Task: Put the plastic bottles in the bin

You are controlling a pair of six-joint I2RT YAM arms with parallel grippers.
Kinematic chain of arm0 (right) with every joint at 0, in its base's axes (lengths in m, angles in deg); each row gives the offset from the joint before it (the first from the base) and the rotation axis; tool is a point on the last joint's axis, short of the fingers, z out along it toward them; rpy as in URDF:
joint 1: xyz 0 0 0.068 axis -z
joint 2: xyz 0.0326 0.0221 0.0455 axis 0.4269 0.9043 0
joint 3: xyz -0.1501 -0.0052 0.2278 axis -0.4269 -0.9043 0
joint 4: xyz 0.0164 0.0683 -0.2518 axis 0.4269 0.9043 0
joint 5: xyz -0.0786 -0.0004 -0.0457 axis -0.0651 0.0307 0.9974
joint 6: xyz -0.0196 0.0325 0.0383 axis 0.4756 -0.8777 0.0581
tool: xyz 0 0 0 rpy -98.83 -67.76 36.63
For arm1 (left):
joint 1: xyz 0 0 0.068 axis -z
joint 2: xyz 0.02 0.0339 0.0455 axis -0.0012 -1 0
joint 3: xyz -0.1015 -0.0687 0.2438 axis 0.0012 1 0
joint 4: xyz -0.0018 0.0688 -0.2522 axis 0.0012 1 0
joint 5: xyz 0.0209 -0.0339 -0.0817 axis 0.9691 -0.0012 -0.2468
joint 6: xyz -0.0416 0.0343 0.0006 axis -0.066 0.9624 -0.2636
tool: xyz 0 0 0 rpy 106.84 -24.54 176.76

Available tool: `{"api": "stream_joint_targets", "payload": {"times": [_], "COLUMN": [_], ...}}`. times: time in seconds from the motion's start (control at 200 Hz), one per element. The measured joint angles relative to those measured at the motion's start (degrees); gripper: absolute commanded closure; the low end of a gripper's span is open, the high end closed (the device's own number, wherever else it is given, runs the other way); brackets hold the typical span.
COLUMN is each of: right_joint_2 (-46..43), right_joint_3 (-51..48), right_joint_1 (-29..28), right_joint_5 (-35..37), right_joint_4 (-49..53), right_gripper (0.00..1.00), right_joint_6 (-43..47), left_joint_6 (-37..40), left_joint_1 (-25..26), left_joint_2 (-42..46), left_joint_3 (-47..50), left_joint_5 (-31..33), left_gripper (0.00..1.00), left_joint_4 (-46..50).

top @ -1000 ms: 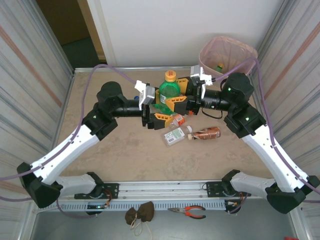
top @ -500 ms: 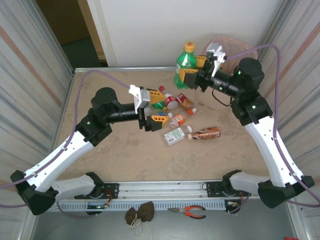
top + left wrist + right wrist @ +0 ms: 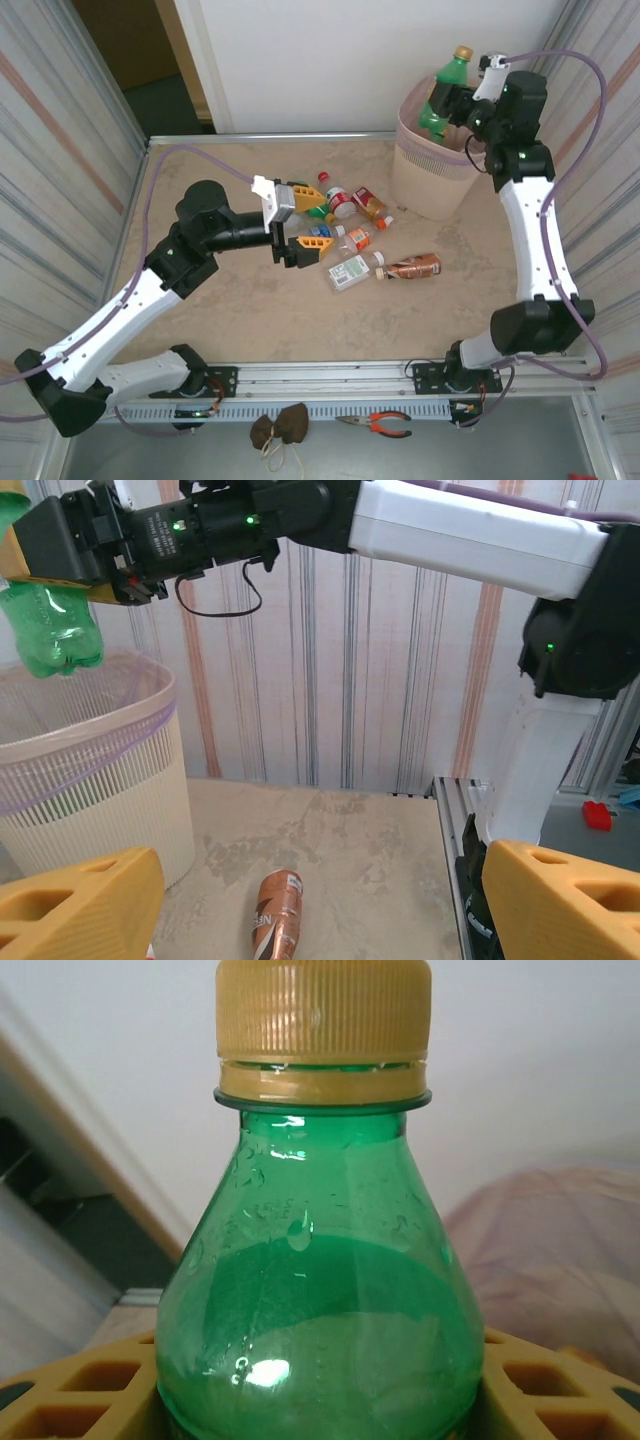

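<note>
right pincer (image 3: 451, 100) has carried green bottle (image 3: 447, 74) over bin (image 3: 420, 190); left pincer (image 3: 306, 218) gapes

One bin (image 3: 420, 188); one green bottle (image 3: 441, 96) held up; about six bottles (image 3: 352, 271) lying loose.

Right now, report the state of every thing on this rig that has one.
green bottle: capped, roughly upright, held above the bin.
right gripper: shut on the green bottle.
left gripper: open, empty, high over the table.
bin: upright, open at the top.
brown bottle: lying on its side on the table.
clear bottle: lying on its side, capped.
</note>
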Motion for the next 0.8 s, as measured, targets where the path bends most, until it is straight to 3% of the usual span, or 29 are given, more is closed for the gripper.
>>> {"api": "stream_joint_targets", "payload": {"times": [0.215, 0.536, 0.802], "right_joint_2": [10.34, 28.11, 34.03], "right_joint_3": [9.53, 31.87, 33.99], "right_joint_1": [2.97, 2.51, 1.81], "right_joint_5": [5.64, 21.49, 27.15], "right_joint_4": [7.06, 25.73, 34.03], "right_gripper": [0.68, 0.68, 0.63], "right_joint_6": [-2.54, -7.96, -9.44], "left_joint_6": [-0.04, -0.59, -1.18], "left_joint_1": [0.0, 0.0, 0.0], "left_joint_2": [0.7, 1.27, 2.1], "left_joint_3": [1.55, 4.7, 5.99], "left_joint_5": [0.81, 2.12, 3.13], "left_gripper": [0.17, 0.17, 0.17], "left_joint_4": [-0.02, -0.26, -0.7]}}
